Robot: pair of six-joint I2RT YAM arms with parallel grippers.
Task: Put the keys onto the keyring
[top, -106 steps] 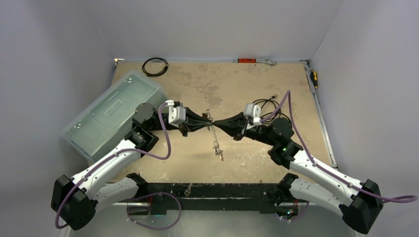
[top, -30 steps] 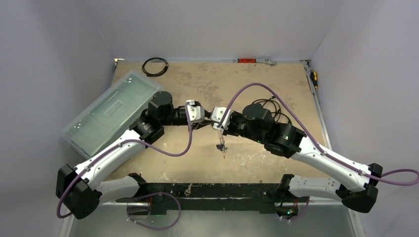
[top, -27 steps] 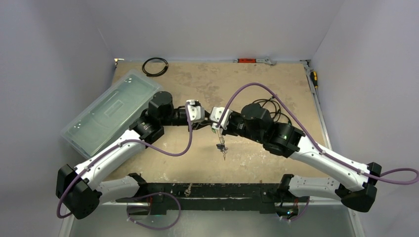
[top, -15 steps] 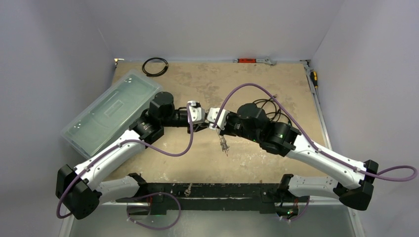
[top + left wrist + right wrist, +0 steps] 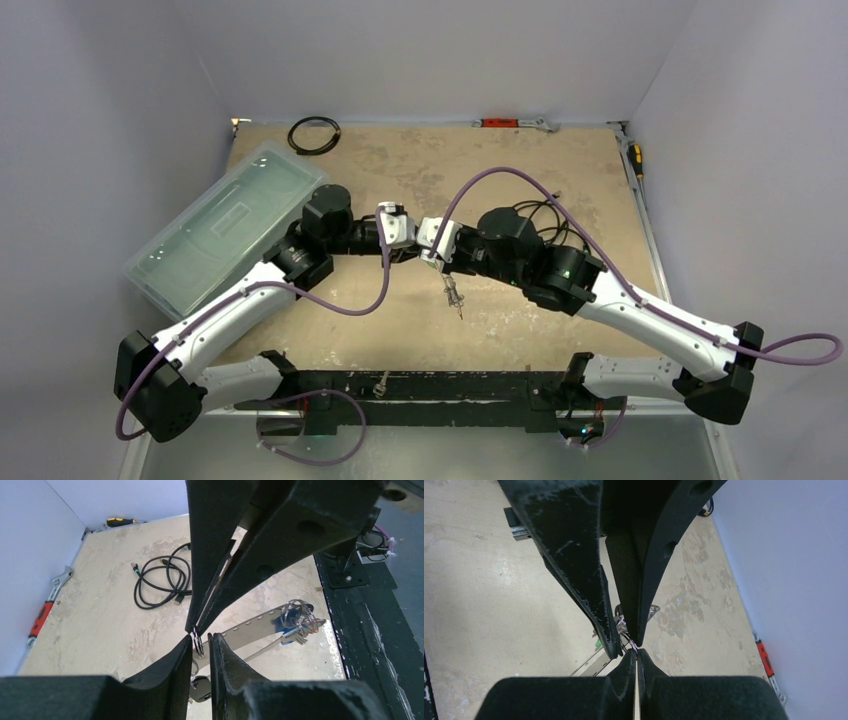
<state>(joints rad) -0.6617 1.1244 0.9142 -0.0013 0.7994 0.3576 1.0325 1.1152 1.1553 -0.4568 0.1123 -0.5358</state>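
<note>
My two grippers meet tip to tip above the middle of the table. My right gripper [image 5: 428,256] [image 5: 637,652] is shut on the keyring [image 5: 250,631], a thin silvery band that slants down from its tips. A bunch of keys [image 5: 456,298] [image 5: 298,622] with a blue tag hangs at the band's low end. My left gripper [image 5: 408,250] [image 5: 201,645] has its jaws a narrow gap apart around small wire loops at the right gripper's tips; one pad touches them. A black tag [image 5: 202,687] hangs under it. A green tag [image 5: 598,643] shows past the fingers.
A clear plastic box [image 5: 225,235] lies at the left. A black coiled cable ring [image 5: 314,135] is at the back left. A loose black cable [image 5: 545,212] [image 5: 162,580] lies right of centre. A wrench [image 5: 515,123] and a screwdriver [image 5: 634,158] lie at the edges. A black rail [image 5: 420,385] runs along the front.
Since 3.5 s ago both wrists have turned and drawn closer together around the grippers' meeting tips; the right arm has moved left. The hanging keys have swung a little in the last half second.
</note>
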